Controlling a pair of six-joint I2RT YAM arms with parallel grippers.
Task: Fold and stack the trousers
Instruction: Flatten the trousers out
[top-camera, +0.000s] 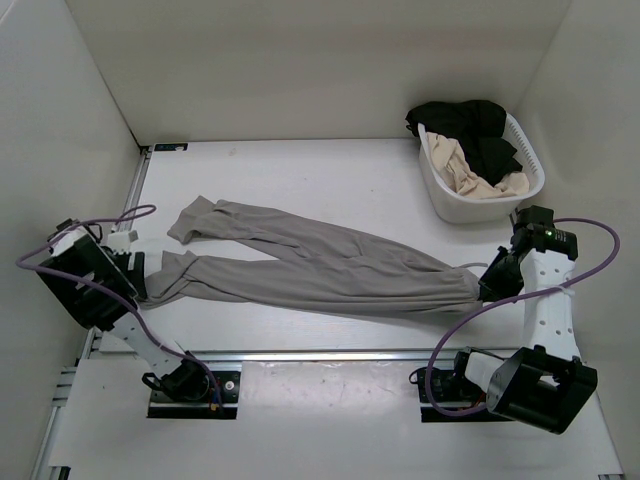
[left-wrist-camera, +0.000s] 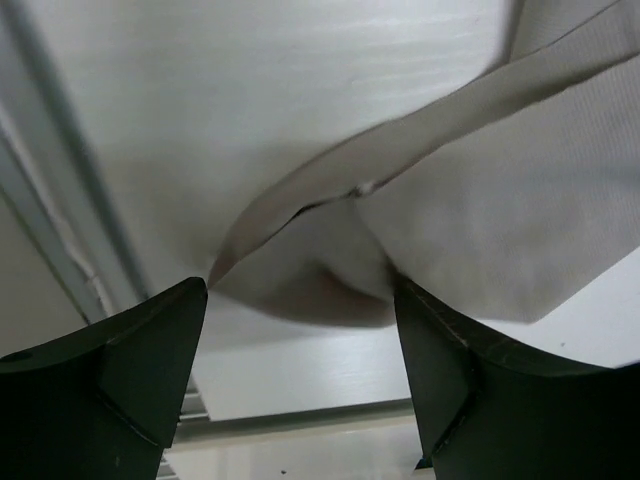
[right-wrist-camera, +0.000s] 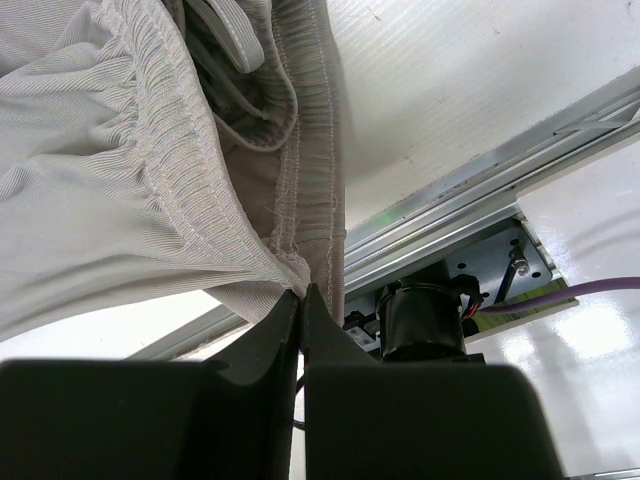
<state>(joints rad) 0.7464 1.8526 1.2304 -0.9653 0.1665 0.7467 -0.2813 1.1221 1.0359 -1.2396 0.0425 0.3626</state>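
Position: the trousers (top-camera: 320, 265) lie spread across the middle of the table (top-camera: 300, 180), waistband (right-wrist-camera: 200, 190) at 3 o'clock and both legs running out toward 9, the far leg's hem nearer 10. No fold made yet.

Your right gripper (right-wrist-camera: 302, 292) is closed on the waistband edge, but only a thin corner of fabric sits between the tips. Pull hard and it likely slips out.

Your left gripper (left-wrist-camera: 300, 288) stands wide apart, holding nothing, with the near leg's hem (top-camera: 165, 272) just in front of it.

Risks:
- Close too high and you pinch air or a single layer, so the leg opens up in the lift.
- Take only this leg and the far one stays behind, giving a crooked fold.
- Thin soft cloth will probably sag and drag as you carry it.
- The hem lies near the 9 o'clock table edge and could slide off.

The basket (top-camera: 455, 208) at 1 o'clock holds a black garment (top-camera: 470, 125) and a beige garment (top-camera: 465, 168). It is well apart, so snag risk is low unless you swing the waistband far.
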